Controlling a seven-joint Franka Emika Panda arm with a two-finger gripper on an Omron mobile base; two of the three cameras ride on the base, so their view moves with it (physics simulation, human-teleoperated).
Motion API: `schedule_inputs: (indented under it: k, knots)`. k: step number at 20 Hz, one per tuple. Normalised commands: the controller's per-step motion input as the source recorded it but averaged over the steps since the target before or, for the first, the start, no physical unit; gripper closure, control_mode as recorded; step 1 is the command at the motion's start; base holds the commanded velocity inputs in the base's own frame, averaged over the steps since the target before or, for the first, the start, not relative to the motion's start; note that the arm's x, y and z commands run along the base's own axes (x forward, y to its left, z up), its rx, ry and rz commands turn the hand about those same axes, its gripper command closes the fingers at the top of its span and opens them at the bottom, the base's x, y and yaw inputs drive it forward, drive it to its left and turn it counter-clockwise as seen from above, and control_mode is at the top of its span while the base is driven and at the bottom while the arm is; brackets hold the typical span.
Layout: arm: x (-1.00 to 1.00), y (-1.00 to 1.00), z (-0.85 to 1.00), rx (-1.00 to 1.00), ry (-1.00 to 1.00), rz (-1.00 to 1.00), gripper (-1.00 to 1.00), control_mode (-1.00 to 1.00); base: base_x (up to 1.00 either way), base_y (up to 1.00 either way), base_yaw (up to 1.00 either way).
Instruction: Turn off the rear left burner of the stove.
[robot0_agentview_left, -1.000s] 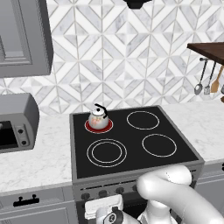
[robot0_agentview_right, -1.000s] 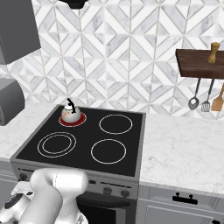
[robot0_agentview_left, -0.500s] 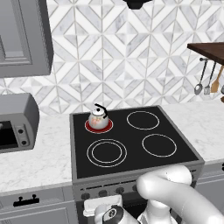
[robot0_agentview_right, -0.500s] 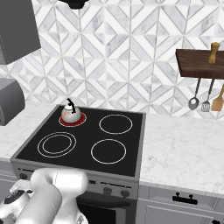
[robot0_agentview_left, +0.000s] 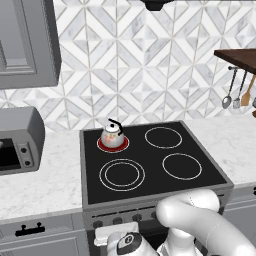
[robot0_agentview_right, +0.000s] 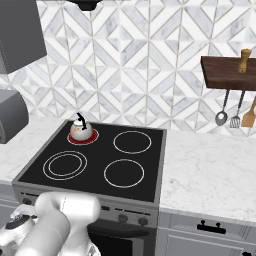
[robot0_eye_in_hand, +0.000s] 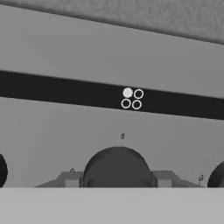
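Two finger tips of our gripper (robot0_eye_in_hand: 117, 180) sit either side of a dark round knob (robot0_eye_in_hand: 117, 168) on the front panel (robot0_eye_in_hand: 52, 131) of the stove (robot0_agentview_left: 150, 165), one on its left and one on its right. They look pressed to its sides, so we read the jaws as part-open and gripping that knob, though the contact itself sits at the picture's bottom edge. Above the knob, a black strip (robot0_eye_in_hand: 52, 89) runs across the panel with a four-dot mark (robot0_eye_in_hand: 131, 99); its upper left dot is filled white. More knobs peek in at both edges.

On the cooktop, the rear left burner (robot0_agentview_left: 113, 144) glows red at the far left corner, with a small kettle (robot0_agentview_left: 111, 133) standing on it. Being round, the burner has no long axis. Left of the stove sits a toaster oven (robot0_agentview_left: 20, 140).
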Motion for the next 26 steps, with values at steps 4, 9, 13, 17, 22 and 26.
schedule_inputs:
  k: [4, 9, 13, 17, 22, 26]
  knots:
    - [-0.12, -0.21, -0.46, 0.47, 0.0, -0.22, 1.0, -1.0, 0.0, 0.0, 0.0]
    - [-0.24, -0.16, -0.48, 0.51, -0.02, -0.23, 1.0, -1.0, 0.0, 0.0, 0.0]
    - [-0.38, -0.26, -0.46, 0.59, -0.05, -0.24, 1.0, -1.0, 0.0, 0.0, 0.0]
    - [-0.41, -0.36, -0.34, 0.6, -0.09, -0.23, 1.0, -1.0, 0.0, 0.0, 0.0]
    - [-0.38, -0.43, -0.15, 0.63, -0.15, -0.25, 1.0, -1.0, 0.0, 0.0, 0.0]
    - [-0.25, -0.56, 0.0, 0.59, -0.31, -0.29, 1.0, -1.0, 0.0, 0.0, 0.0]
